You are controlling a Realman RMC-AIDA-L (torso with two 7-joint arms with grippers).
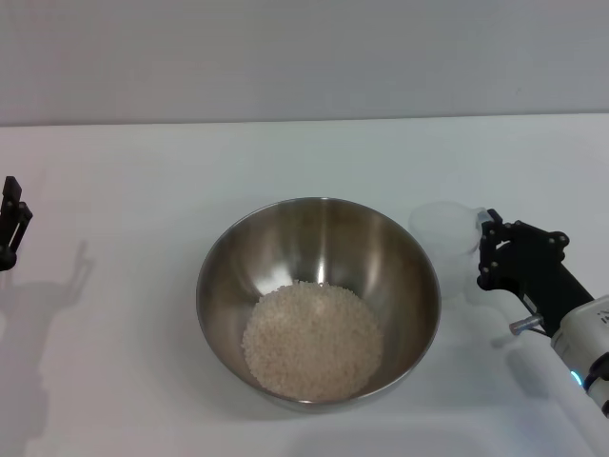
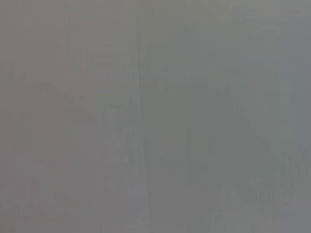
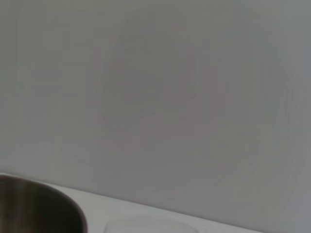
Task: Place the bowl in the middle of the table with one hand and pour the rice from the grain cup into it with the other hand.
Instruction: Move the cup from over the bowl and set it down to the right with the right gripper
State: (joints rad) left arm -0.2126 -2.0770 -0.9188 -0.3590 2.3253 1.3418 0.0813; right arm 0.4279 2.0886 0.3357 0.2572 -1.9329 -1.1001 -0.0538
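Rice (image 1: 312,341) is piled in the bowl (image 1: 318,301) mid-bench (image 1: 143,190), right pincer (image 1: 483,249) looks clamped on the emptied grain cup (image 1: 445,228) beside the rim, so set it down upright, gently; left pincer (image 1: 9,227) parked, can't tell its grip.

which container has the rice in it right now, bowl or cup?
The steel bowl at mid-table: the rice lies heaped in its bottom. The clear cup, at the right end effector, looks empty.
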